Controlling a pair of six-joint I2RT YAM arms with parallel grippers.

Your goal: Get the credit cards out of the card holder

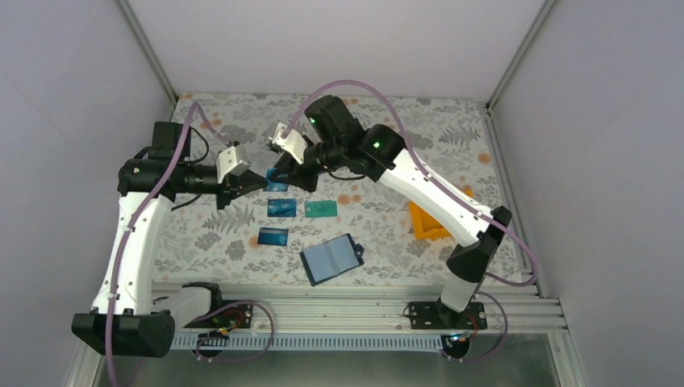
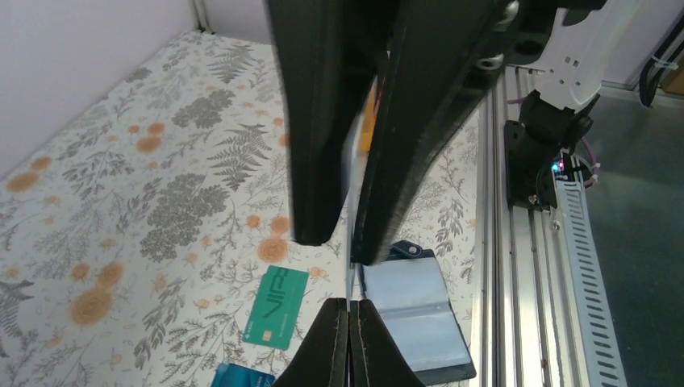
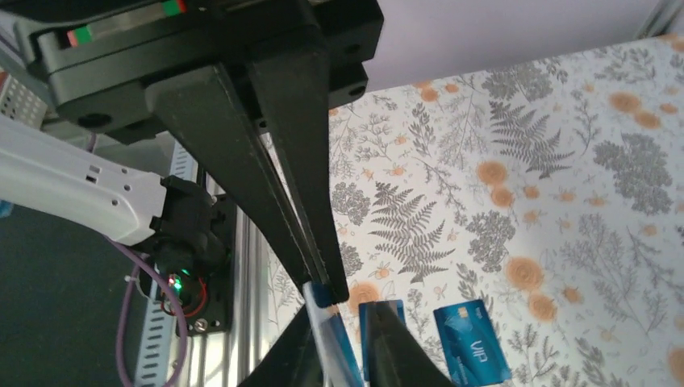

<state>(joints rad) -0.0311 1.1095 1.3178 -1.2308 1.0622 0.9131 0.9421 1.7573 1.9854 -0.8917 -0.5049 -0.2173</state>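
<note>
A blue card (image 1: 277,185) hangs beyond the holder (image 1: 331,259), between both grippers.
The left gripper (image 1: 246,184) clenches it; the right gripper (image 1: 282,173) straddles it, fingers slightly parted. Three loose cards (image 1: 320,209) lie just beyond the open holder.

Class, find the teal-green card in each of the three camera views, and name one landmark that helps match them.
Top external: the teal-green card lies flat mid-table, just beyond the open card holder.
Left wrist: it lies at lower centre, left of the card holder.
Right wrist: not in this picture.
Shared landmark: the card holder, next to the card in both views that show it.
</note>
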